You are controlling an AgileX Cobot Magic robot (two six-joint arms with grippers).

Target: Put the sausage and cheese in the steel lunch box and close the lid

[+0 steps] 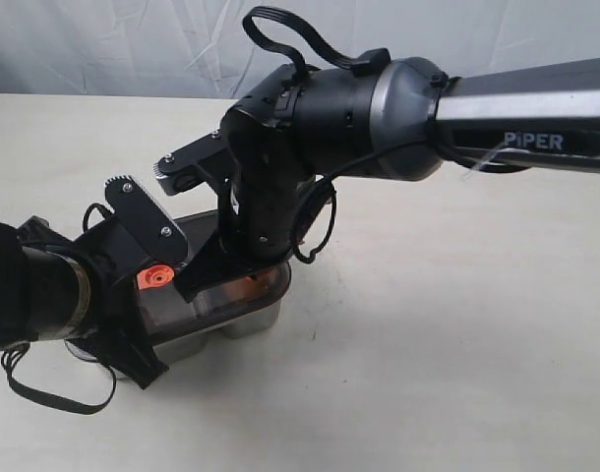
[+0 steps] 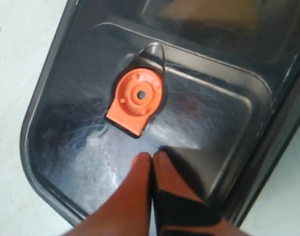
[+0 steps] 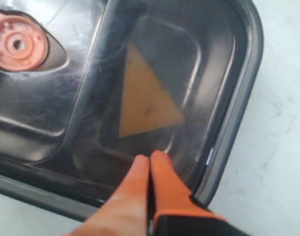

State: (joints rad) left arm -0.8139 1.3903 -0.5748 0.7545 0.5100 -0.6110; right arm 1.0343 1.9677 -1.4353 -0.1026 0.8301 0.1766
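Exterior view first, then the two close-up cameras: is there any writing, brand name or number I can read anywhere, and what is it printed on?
"PiPER": white letters on the dark forearm of the right arm, exterior view.
Lid and its orange valve: no words or numbers can be seen in either wrist view.
Nothing else in the three views carries readable text.

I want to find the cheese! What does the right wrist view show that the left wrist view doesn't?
Only right wrist: the cheese, a clear triangle under the lid, and the right gripper, shut. Only left wrist: the whole orange valve with its tab, and the left gripper, shut; a dim brownish patch at its edge I cannot identify. Both: the dark lid, the valve and the pale table.
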